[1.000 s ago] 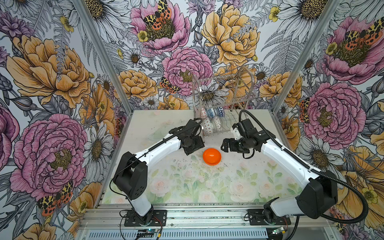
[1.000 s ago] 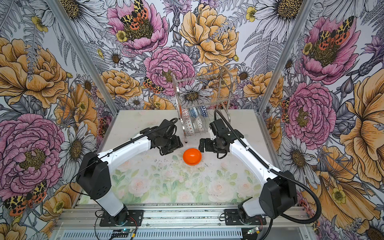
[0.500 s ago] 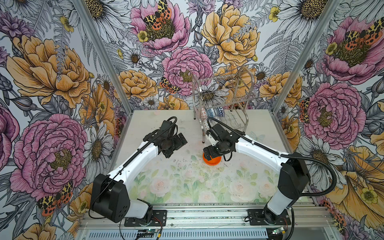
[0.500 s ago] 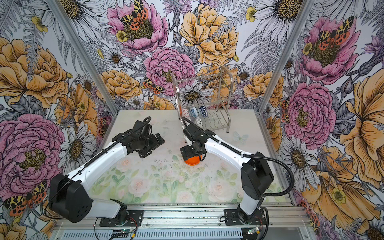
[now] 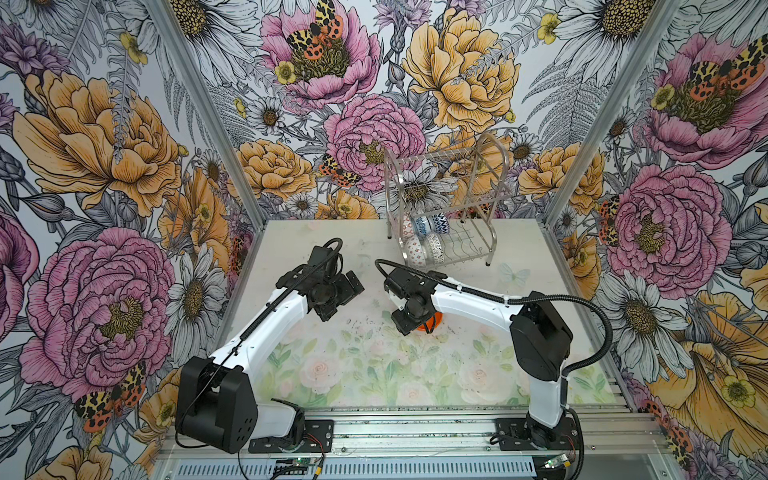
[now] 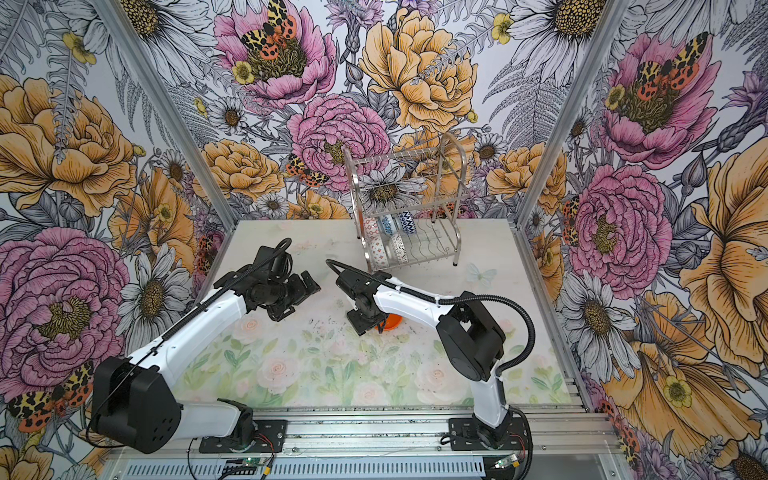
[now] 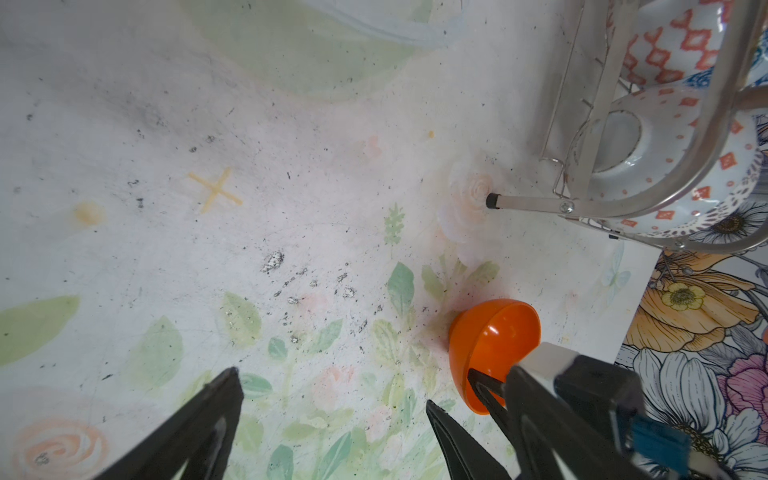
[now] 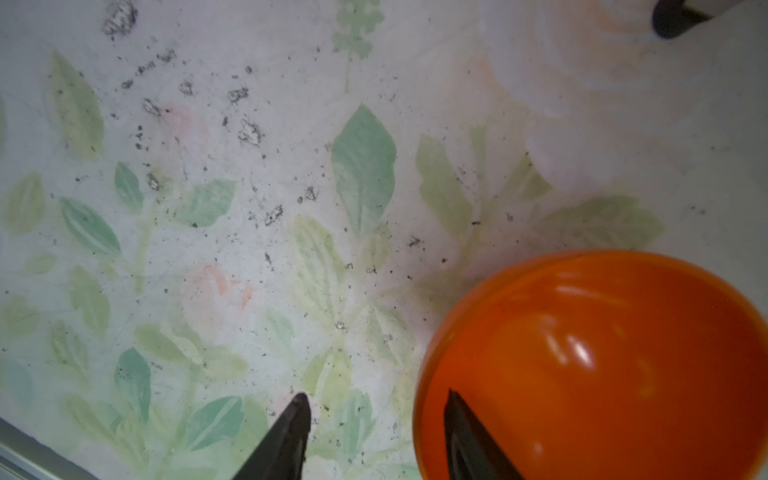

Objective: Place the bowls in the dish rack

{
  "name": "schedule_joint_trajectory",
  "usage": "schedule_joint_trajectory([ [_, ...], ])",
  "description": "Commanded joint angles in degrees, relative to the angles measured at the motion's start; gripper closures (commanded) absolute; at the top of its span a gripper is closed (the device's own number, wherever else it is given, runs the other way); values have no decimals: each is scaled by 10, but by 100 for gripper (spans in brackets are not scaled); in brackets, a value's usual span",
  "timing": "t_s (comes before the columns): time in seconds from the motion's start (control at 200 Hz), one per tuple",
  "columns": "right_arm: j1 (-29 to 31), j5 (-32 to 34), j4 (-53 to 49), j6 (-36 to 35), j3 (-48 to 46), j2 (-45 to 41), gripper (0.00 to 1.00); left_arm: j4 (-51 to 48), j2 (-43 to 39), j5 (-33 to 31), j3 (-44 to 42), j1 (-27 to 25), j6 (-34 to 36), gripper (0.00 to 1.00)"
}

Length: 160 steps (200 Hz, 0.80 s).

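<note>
While both arms reach over the floral-print white tabletop (image 5: 374, 365) in both top views, my left gripper (image 5: 341, 298) hangs left of centre, released, nothing in it. My right gripper (image 5: 409, 326) is down at the plain glossy orange bowl (image 5: 437, 319), which sits on the table in front of the two-tier steel wire dish rack (image 5: 388, 195) and apart from it. Five patterned ceramic bowls (image 5: 415, 251) stand on edge low in the rack, toward its left end. Left wrist view: left gripper (image 7: 332, 386) fingers spread wide over bare table; orange bowl (image 7: 494, 332) off to one side, mouth up, with a right finger dipped inside it; the rack (image 7: 602, 124) shows an orange-and-white bowl behind its frame. Right wrist view: right gripper (image 8: 376, 395) straddles the orange bowl (image 8: 602, 353) rim, one finger inside, one outside with a clear gap to the wall, so not clenched on it. One black rubber foot (image 8: 673, 16) of the rack shows at the frame edge.
</note>
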Motion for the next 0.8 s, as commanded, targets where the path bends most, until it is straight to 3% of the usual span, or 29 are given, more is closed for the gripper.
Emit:
schedule_joint_trajectory([
  [0.0, 4, 27, -1, -3, 23, 16, 56, 2, 5, 17, 6, 12, 25, 1],
  [0.165, 5, 33, -2, -3, 26, 31, 70, 2, 16, 24, 15, 20, 36, 1],
  [0.29, 5, 30, -1, -6, 31, 26, 87, 2, 23, 27, 26, 21, 40, 1],
  [0.435, -8, -11, -1, -15, 47, -2, 100, 5, 30, 34, 37, 22, 39, 1],
  [0.655, -81, -190, 2, -28, 59, -72, 100, 9, 46, 38, 60, 14, 36, 1],
  [0.796, -132, -262, 1, -42, 66, -125, 100, 11, 64, 38, 84, -1, 36, 1],
])
